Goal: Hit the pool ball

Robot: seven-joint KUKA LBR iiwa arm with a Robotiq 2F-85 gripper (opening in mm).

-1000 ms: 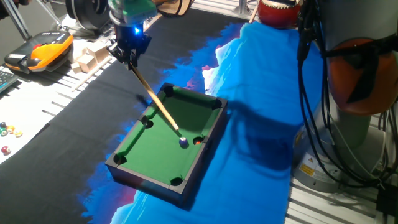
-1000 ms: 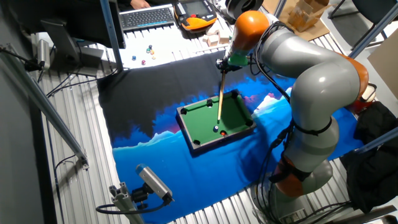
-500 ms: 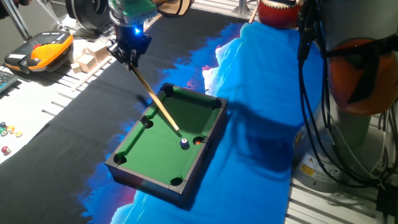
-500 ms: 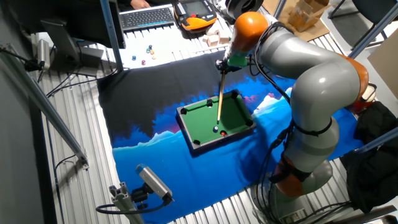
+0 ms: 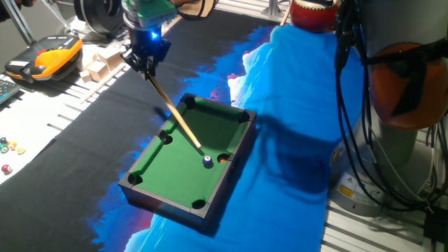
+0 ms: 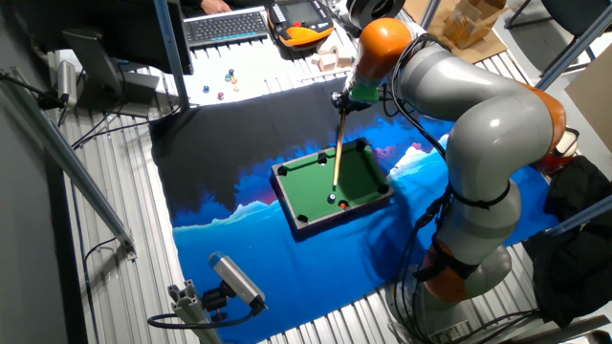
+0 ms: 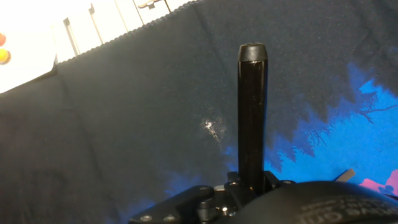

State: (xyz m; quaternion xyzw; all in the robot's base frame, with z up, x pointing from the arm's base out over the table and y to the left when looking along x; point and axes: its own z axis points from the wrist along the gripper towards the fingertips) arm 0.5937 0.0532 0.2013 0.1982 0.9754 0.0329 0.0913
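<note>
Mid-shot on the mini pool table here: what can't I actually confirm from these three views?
- Hand view: the cue's black butt end over cloth; pool table and ball out of frame.
- Fixed views: gripper jaws on the cue too small to read.
- Cue tip versus pool ball: close, any gap too small to tell.

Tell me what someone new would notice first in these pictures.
Probably the small green pool table, sitting on the blue and black cloth. The gripper holds a wooden cue slanting down to the pool ball, which lies beside a side pocket holding an orange-red ball.
</note>
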